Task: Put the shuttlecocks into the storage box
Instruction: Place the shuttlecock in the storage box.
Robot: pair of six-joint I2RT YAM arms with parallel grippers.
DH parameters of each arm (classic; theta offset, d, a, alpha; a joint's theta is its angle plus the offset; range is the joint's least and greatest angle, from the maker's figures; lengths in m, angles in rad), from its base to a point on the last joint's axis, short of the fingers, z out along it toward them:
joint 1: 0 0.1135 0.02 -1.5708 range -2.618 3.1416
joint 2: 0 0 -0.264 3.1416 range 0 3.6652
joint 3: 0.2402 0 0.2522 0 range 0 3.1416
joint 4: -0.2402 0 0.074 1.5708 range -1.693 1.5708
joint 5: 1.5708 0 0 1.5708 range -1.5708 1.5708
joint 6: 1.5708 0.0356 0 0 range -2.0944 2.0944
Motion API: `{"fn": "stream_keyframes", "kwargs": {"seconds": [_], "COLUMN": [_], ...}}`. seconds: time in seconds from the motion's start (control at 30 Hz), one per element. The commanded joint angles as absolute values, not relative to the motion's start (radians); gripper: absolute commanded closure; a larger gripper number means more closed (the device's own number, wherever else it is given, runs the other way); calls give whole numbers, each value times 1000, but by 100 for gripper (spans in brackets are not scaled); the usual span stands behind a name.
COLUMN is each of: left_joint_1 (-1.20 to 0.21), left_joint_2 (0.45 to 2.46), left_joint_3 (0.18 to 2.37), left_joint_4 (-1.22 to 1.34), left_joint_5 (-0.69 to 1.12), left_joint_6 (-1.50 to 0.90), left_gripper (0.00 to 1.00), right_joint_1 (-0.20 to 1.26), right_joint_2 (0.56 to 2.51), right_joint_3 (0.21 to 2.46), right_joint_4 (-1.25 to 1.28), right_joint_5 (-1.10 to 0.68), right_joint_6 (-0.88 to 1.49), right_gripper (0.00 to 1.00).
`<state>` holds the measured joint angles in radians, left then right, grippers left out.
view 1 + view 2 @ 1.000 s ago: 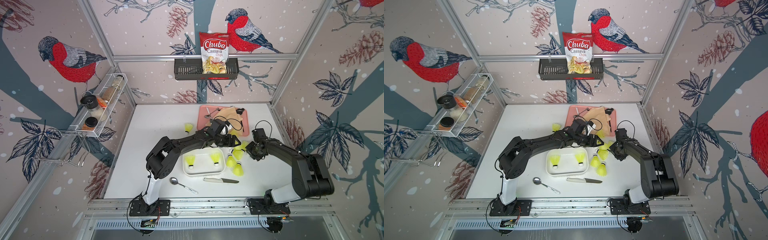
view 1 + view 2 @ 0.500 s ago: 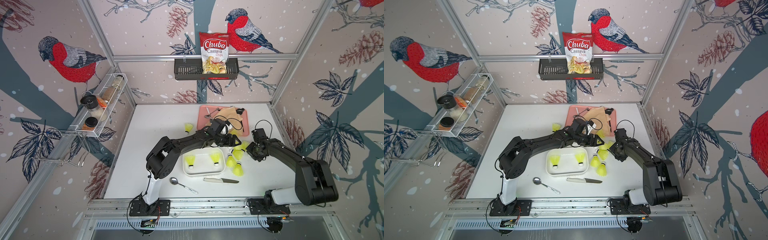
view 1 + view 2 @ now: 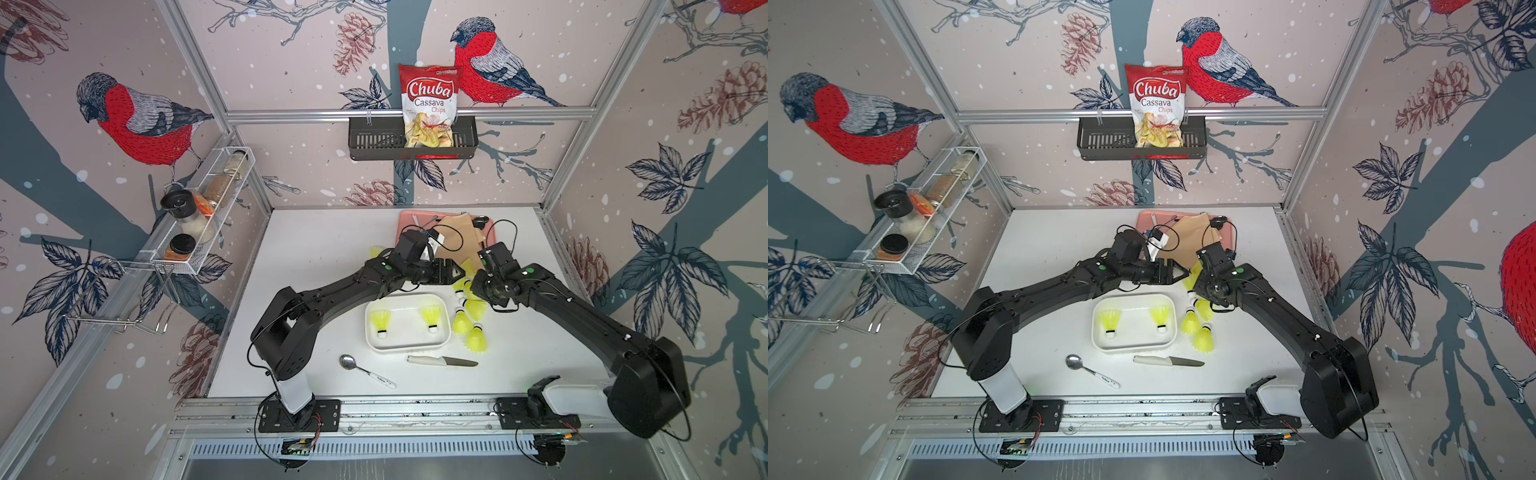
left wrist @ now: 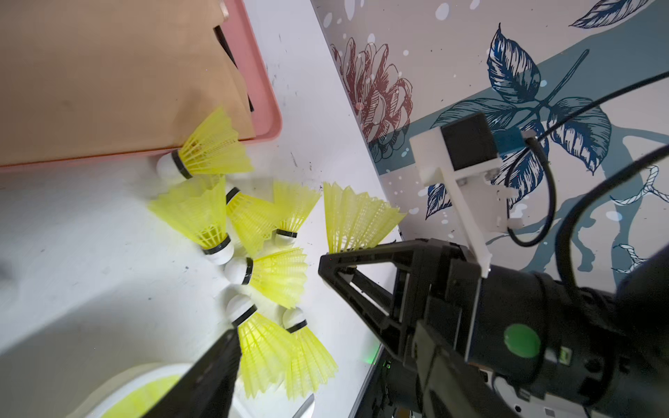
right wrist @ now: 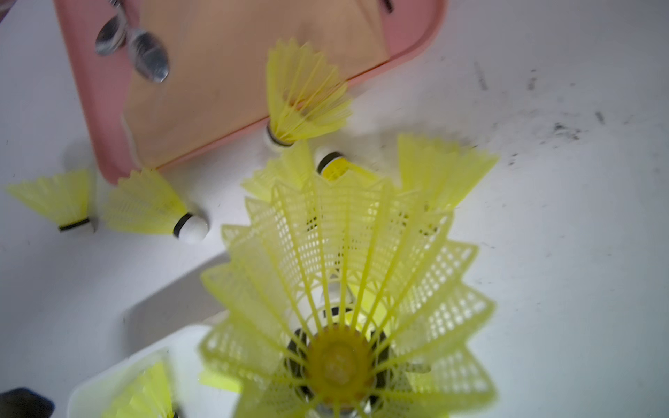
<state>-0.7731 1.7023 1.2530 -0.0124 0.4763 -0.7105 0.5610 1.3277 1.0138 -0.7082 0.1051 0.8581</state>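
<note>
— Before we move anything, what do we have, reading from the left?

— Two stray shuttlecocks lie on the bench [image 3: 316, 257] beside the pink tray [image 3: 405, 220]. Next comes the storage box [image 3: 415, 347], with two shuttlecocks [image 3: 381, 320] inside, tips toward its near wall. Past its far corner our left end effector [image 3: 457, 272] hangs released, jaws wide and empty, near the far end of the loose cluster [image 3: 467, 324] just beside the box.

— And on the right?

— Our right end effector [image 4: 325, 266] is clenched on the tip end of one shuttlecock [image 4: 356, 217], with the skirt fanning out beyond the jaws.

— So that one goes in first?

— We think so. We should carry it over the rim to the bare middle of the box and lower it well inside before letting go, since a light, springy skirt may bounce out. Both arms crowd the same corner, so we would hold the left back until the right is clear.
</note>
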Motion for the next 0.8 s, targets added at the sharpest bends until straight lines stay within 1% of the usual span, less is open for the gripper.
{"fn": "stream_keyframes", "kwargs": {"seconds": [0.0, 0.2, 0.3, 0.53, 0.67, 0.77], "left_joint_1": [-746, -727, -720, -709, -707, -707], "left_joint_2": [1622, 1441, 1346, 1160, 1089, 1059], "left_joint_3": [1182, 1028, 951, 826, 785, 757], "left_joint_4": [-26, -110, -152, -233, -302, -334], "left_joint_5": [414, 306, 246, 108, 41, 23], "left_joint_6": [-724, -709, -720, -758, -794, -814], "left_gripper": [22, 22, 22, 22, 22, 22], "right_joint_1": [660, 836, 888, 977, 1009, 1018], "right_joint_2": [1357, 1423, 1462, 1555, 1602, 1631], "right_joint_3": [1051, 1084, 1112, 1140, 1161, 1171], "right_joint_4": [-759, -711, -698, -654, -635, -625], "right_joint_5": [128, 112, 89, 30, 4, -14], "right_joint_6": [809, 792, 782, 777, 769, 760], "right_gripper": [76, 76, 77, 77, 78, 78]}}
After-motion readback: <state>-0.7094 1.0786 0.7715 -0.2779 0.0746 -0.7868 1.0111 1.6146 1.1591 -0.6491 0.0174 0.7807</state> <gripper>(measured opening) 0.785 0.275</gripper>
